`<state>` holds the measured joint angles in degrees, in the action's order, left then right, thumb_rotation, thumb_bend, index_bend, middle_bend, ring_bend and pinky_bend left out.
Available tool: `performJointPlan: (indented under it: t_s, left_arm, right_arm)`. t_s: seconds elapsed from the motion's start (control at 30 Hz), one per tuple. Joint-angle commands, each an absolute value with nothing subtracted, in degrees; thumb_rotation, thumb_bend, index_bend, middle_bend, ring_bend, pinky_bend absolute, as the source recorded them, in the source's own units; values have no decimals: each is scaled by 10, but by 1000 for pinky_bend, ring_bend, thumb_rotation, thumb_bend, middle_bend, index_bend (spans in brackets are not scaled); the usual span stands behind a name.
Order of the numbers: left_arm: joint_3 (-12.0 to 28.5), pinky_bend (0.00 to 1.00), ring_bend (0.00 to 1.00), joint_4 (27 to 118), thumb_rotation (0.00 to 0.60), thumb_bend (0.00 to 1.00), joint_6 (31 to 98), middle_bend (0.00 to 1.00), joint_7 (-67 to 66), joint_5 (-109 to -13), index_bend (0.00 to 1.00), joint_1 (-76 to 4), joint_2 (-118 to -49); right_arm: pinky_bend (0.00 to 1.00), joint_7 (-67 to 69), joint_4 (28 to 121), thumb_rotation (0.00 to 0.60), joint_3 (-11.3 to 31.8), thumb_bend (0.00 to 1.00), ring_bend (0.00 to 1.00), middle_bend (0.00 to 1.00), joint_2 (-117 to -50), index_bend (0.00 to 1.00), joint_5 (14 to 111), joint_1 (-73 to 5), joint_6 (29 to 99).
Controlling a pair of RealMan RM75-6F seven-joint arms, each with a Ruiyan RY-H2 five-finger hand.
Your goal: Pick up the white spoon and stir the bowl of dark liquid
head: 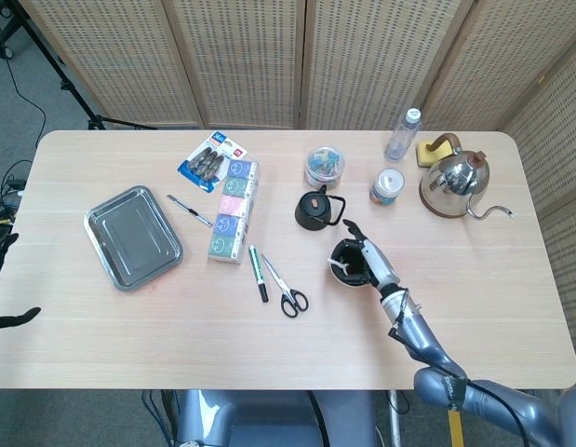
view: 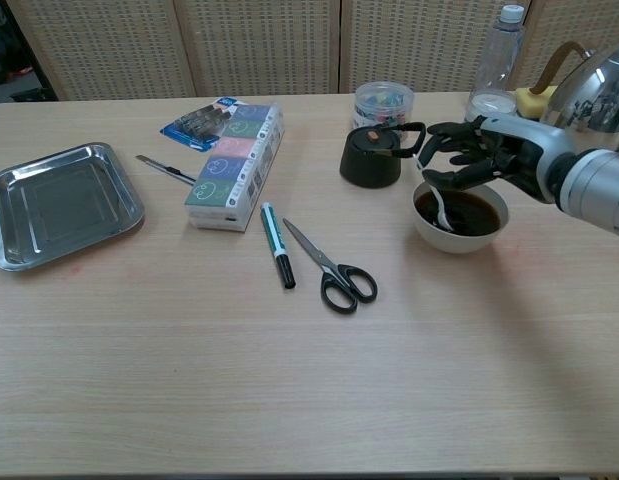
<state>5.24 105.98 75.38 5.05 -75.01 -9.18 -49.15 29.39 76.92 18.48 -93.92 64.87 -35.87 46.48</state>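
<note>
**White spoon held in the bowl by the right hand**

A light wooden table (head: 269,345) is seen from above, with woven screens behind it. At about nine o'clock on the tabletop a steel tray (head: 132,237) is laid flat. Near two o'clock a metal kettle (head: 455,184) is placed, with a clear water bottle (head: 403,134) at its eleven o'clock. A long box of coloured packs (head: 231,210) is set at ten o'clock of the table's centre, and a blister pack (head: 208,159) is found at its eleven o'clock. A small black teapot (head: 314,208) stands just beyond centre, with a clear jar of coloured bits (head: 324,167) at its twelve o'clock.

The white bowl (view: 459,238) of dark liquid is located at four o'clock of the teapot, close beside it. Over the bowl's rim the right hand (view: 489,155) is reached, and the white spoon (view: 436,202) is pinched by its fingers; the spoon's lower end is dipped into the liquid on the bowl's left side. The left hand is partly shown at the left edge of the head view.

Black-handled scissors (view: 333,271) and a green-and-black marker (view: 276,243) are laid side by side at eight o'clock of the bowl. A small utility knife (view: 165,169) is placed between tray and box.
</note>
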Motion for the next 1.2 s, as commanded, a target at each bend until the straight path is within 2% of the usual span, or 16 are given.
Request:
performJointPlan:
  t_s: [0.03, 0.47, 0.87, 1.2]
  left_arm:
    - [53, 0, 0, 1059, 600, 0, 754, 0, 53, -749, 0, -91, -491]
    - [53, 0, 0, 1057, 600, 0, 754, 0, 57, -749, 0, -91, -490]
    - [50, 0, 0, 1063, 600, 0, 756, 0, 44, -755, 0, -91, -493]
    - [50, 0, 0, 1062, 600, 0, 757, 0, 48, -755, 0, -90, -492]
  right_arm:
    - [0, 286, 743, 600, 196, 569, 0, 0, -957, 572, 633, -373, 457]
    - [0, 288, 729, 600, 202, 584, 0, 0, -943, 572, 623, -365, 461]
    - [0, 302, 812, 600, 170, 606, 0, 0, -879, 572, 663, -315, 491]
    - [0, 291, 803, 600, 177, 607, 0, 0, -908, 572, 650, -336, 478]
